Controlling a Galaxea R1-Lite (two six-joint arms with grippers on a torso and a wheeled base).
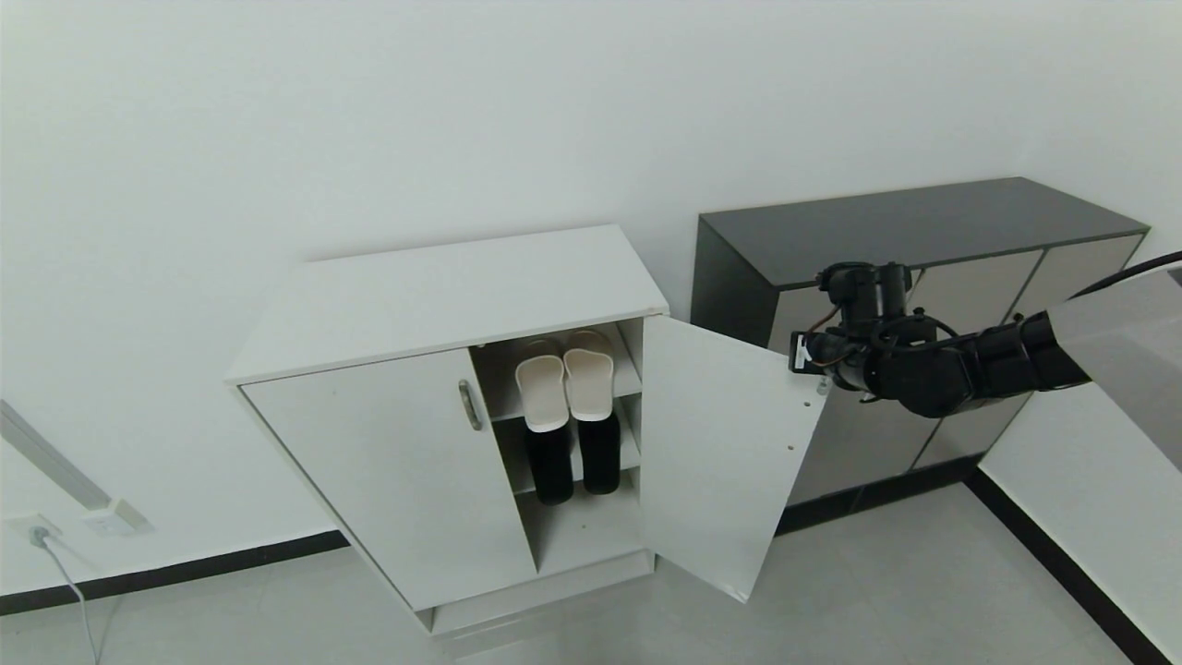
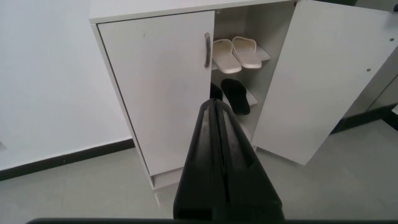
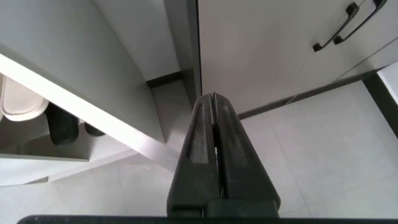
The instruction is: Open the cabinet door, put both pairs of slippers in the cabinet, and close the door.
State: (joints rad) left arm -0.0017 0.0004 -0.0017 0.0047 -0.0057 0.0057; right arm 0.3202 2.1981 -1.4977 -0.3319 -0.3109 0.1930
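White slippers (image 1: 564,386) and black slippers (image 1: 574,457) sit shelved mid-frame, so I hold the closed, empty right gripper (image 1: 801,356) beside the open door (image 1: 716,443) centre-right to push it; left gripper (image 2: 214,103) closed too.

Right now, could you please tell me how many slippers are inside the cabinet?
4: two white slippers side by side on the upper shelf, two black slippers on the middle shelf directly below. The closed left door may hide more.

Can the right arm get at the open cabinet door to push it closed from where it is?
Probably yes: the right gripper, shut, sits beside the free top corner of the open white cabinet door, with nothing between them.
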